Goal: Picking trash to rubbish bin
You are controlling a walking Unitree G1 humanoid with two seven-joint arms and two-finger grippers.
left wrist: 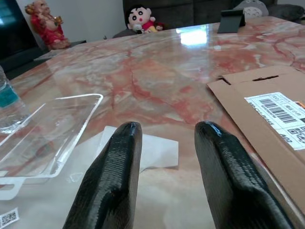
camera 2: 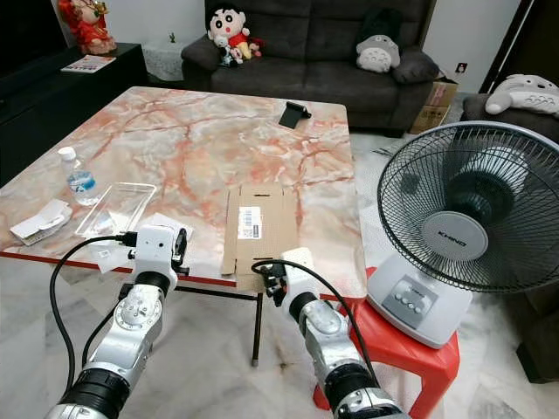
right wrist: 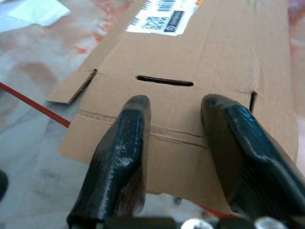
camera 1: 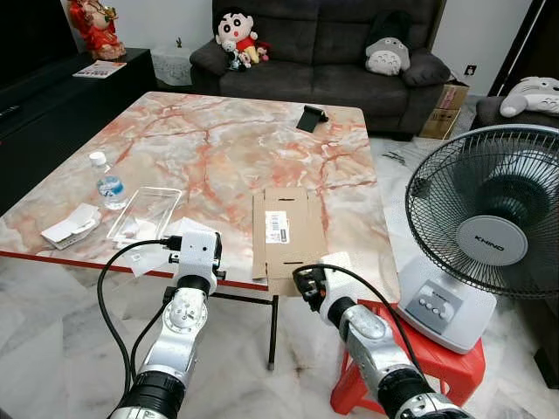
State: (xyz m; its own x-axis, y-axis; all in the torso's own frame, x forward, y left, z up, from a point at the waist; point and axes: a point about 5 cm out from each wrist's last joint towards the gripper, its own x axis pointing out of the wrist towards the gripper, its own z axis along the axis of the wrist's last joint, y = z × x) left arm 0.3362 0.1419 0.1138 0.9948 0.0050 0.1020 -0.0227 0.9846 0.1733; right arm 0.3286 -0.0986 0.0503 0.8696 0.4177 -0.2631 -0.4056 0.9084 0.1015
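A flattened brown cardboard box point(camera 1: 286, 231) with a white label lies on the marble table point(camera 1: 218, 148), its flap hanging over the front edge. My right gripper point(right wrist: 171, 143) is open, with both fingers above that flap point(right wrist: 167, 119) at the table's edge. My left gripper point(left wrist: 167, 157) is open just above the tabletop near the front edge. Ahead of it lie a white paper scrap point(left wrist: 152, 150) and a clear plastic tray point(camera 1: 144, 212). A small water bottle point(camera 1: 108, 183) and a crumpled white wrapper point(camera 1: 72, 225) sit at the table's left.
A standing fan point(camera 1: 489, 236) rests on a red stool point(camera 1: 437, 358) close to my right arm. A black phone stand point(camera 1: 310, 116) sits at the table's far side. A grey sofa point(camera 1: 323, 52) is behind, and a dark cabinet point(camera 1: 52, 105) is at left.
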